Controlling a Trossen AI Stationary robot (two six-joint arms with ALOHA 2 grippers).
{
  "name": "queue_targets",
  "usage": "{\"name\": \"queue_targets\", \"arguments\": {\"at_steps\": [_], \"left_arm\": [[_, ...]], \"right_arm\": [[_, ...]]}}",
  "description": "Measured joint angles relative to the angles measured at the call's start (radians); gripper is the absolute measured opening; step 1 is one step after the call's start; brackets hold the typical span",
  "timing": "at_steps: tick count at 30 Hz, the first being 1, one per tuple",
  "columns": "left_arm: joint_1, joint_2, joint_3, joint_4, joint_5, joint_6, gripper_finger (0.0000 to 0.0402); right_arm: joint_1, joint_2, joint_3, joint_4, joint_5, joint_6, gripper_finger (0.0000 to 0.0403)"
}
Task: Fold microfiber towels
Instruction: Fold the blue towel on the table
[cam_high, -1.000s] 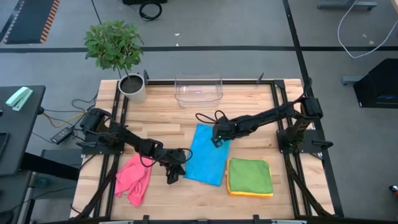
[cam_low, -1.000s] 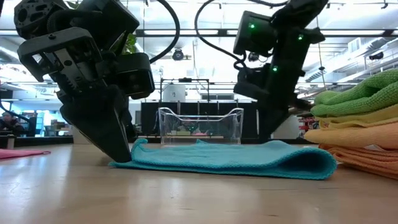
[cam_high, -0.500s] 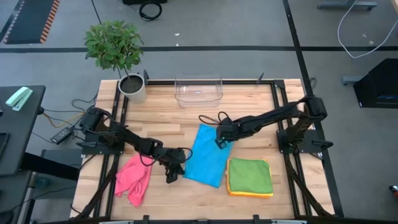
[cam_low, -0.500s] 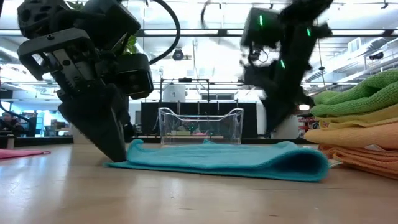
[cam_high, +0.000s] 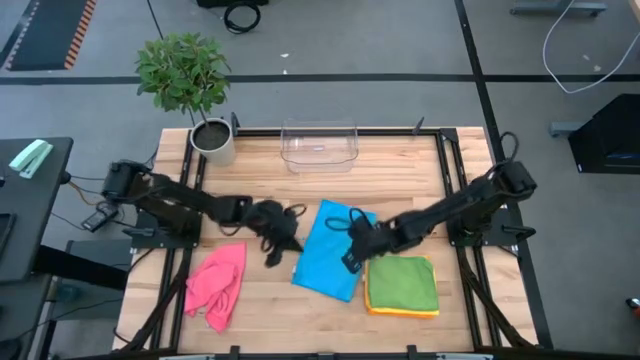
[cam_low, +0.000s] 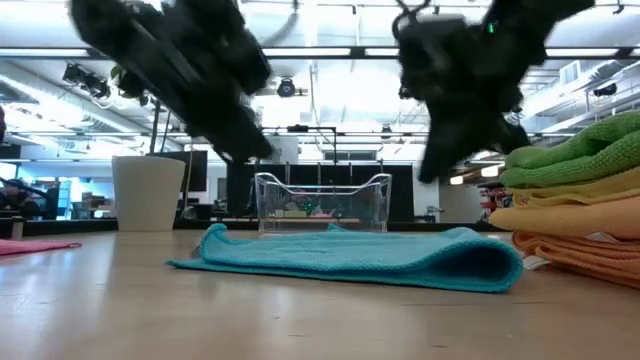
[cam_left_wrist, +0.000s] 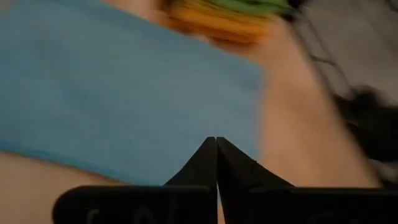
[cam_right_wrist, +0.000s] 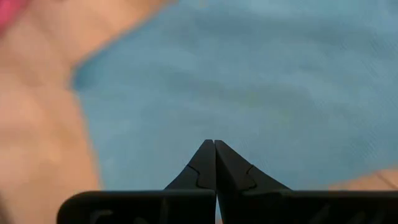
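A blue microfiber towel lies folded flat on the wooden table, its rounded fold edge toward the right. My left gripper hovers shut just off the towel's left edge, lifted above it. My right gripper hovers shut over the towel's right edge beside the stack, also lifted clear. Both wrist views show shut fingertips with blue cloth beneath. A crumpled pink towel lies at the near left.
A stack of folded towels, green on top of orange and yellow, sits at the near right. A clear plastic bin and a potted plant stand at the far edge. Bare wood lies along the near edge.
My left gripper has risen off the table at the blue towel's near-left corner and gone toward the far edge. My right gripper has gone from the towel's far-right corner toward the near edge, along its right side, rising a little. The towel stays flat.
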Motion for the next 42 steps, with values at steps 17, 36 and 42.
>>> {"name": "queue_targets", "arguments": {"at_steps": [17,36,42], "left_arm": [[0.202,0.463,0.416,-0.33,-0.073,0.297,0.0006],[0.088,-0.088,0.161,-0.685,-0.215,0.2,0.001],[-0.091,-0.293,-0.066,-0.483,-0.161,0.157,0.0035]], "right_arm": [[0.016,-0.004,0.001,-0.092,0.073,0.122,0.0002],[0.077,-0.018,0.002,0.223,0.11,-0.328,0.0002],[0.074,0.076,0.019,0.391,0.07,-0.592,0.0025]]}}
